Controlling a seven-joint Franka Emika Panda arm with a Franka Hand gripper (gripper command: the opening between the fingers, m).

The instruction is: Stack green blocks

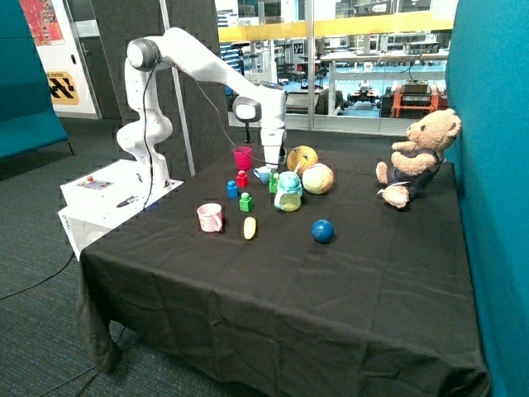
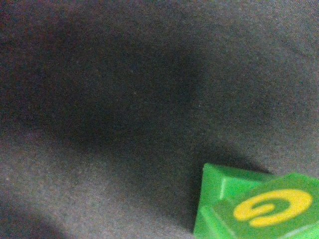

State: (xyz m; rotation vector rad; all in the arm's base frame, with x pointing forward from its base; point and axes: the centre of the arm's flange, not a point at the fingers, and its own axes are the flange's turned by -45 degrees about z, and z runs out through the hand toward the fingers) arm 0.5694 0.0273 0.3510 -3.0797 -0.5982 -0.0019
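Near the pink plastic cup, a small green plastic brick sits free on the black-clothed counter; light, rigid, slick, so grip its flat sides. Farther back, another green brick lies under the pincer; jaw gap unclear

Black-clothed table with scattered toys
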